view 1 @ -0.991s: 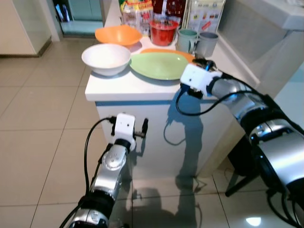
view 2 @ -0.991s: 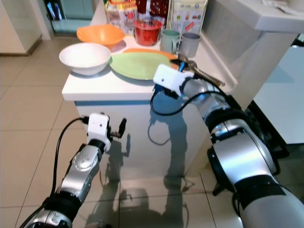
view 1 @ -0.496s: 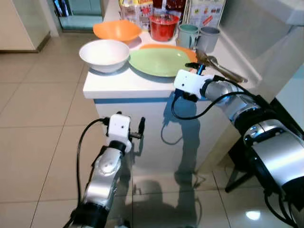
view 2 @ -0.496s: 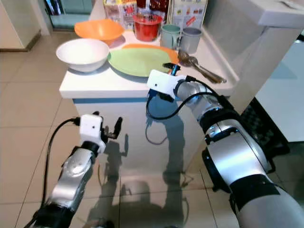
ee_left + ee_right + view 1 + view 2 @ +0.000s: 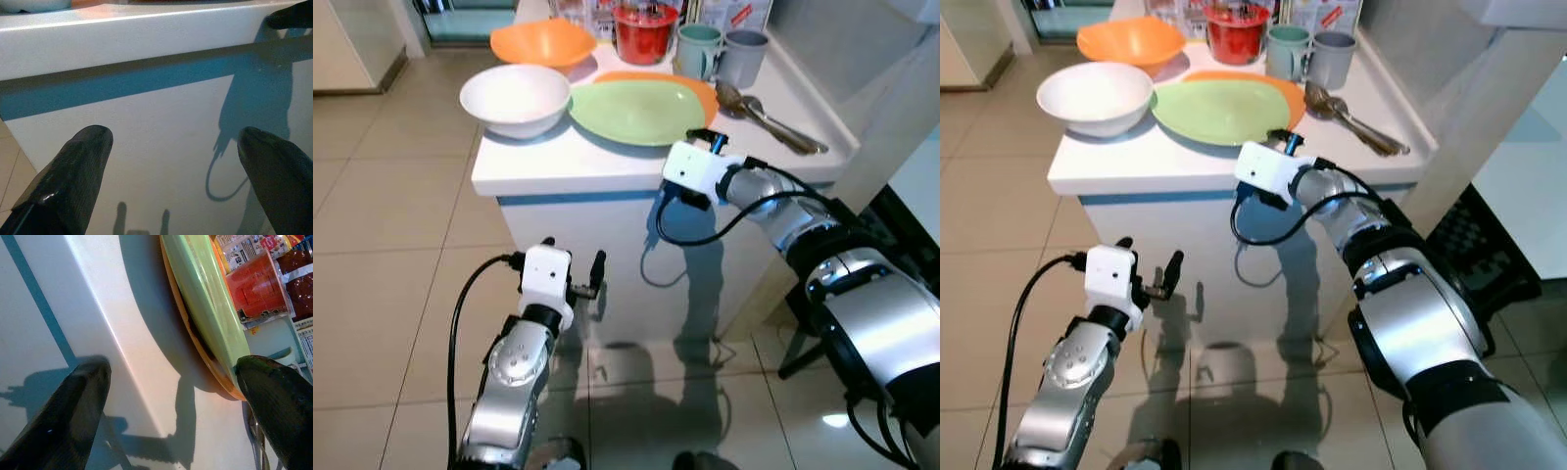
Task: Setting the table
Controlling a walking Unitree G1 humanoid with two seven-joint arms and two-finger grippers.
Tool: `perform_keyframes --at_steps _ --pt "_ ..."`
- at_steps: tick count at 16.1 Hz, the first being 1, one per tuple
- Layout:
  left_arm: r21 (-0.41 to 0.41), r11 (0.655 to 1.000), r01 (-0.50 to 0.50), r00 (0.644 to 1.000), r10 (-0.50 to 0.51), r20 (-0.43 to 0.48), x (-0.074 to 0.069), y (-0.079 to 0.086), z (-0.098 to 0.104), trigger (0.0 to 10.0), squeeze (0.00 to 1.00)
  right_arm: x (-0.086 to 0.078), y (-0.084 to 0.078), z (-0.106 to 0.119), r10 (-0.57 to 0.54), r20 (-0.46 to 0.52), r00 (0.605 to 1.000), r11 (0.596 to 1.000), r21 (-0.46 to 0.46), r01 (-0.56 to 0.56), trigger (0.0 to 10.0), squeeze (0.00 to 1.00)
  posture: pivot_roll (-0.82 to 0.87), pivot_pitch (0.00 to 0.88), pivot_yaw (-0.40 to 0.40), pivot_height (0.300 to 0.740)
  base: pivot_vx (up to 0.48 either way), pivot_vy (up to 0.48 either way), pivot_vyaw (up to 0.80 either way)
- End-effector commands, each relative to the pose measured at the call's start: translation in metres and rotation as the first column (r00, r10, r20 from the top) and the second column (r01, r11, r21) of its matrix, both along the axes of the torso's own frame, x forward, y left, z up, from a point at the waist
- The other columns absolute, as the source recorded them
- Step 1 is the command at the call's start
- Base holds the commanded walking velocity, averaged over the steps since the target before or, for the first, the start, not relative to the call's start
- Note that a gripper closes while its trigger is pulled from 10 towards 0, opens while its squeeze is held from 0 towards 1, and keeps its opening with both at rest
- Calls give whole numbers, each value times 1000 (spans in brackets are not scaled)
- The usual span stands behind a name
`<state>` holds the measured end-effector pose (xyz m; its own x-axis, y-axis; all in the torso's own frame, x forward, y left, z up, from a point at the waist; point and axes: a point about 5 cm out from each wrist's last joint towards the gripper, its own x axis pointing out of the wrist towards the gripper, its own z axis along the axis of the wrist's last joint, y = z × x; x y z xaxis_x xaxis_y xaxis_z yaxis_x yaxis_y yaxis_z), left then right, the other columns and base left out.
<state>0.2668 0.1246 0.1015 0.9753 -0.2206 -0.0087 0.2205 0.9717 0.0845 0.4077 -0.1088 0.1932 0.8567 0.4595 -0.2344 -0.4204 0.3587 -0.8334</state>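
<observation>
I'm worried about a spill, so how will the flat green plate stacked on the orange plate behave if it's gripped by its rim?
The flat green plate looks rigid and glossy, so probably slippery. Resting on the orange plate, it may slide rather than lift cleanly.

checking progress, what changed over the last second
The right gripper lowered slightly at the counter's front edge by the green plate, open and empty. Left gripper stays open below the counter. Dishes unmoved; the camera shifted.

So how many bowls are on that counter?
2: a white round bowl at the counter's front left corner, and an orange bowl just behind it, beside the red container. More could hide past the frame's top edge.
</observation>
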Motion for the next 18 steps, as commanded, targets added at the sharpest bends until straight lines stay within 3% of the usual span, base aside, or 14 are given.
perform_keyframes --at_steps 1,2,3,12,17,18 --pt "5 1000 7 1000 -7 -17 -3 0 0 10000 0 0 3 0 -8 0 1000 1000 13 8 9686 0 162 184 -5 740 0 0 0" --pt "6 1000 5 1000 -5 -20 -5 1 1 10000 0 1 4 1 -11 6 1000 1000 23 11 2902 0 168 189 -9 740 0 0 0" --pt "8 1000 -1 1000 1 -25 -6 2 2 10000 0 1 6 3 -10 22 1000 999 34 10 0 0 174 193 -10 740 0 0 0" --pt "4 1000 -9 998 9 -57 -9 -2 1 10000 0 5 5 28 -24 157 987 992 124 5 0 0 157 183 -23 740 0 0 0" --pt "-4 1000 -6 999 6 -52 -5 -5 2 10000 0 10 -3 49 -110 206 972 974 220 63 0 0 145 167 -29 740 0 0 0" --pt "-5 1000 -4 999 4 -50 -3 -6 2 10000 0 11 -5 50 -128 213 969 973 217 81 9176 0 143 160 -29 740 0 0 0"
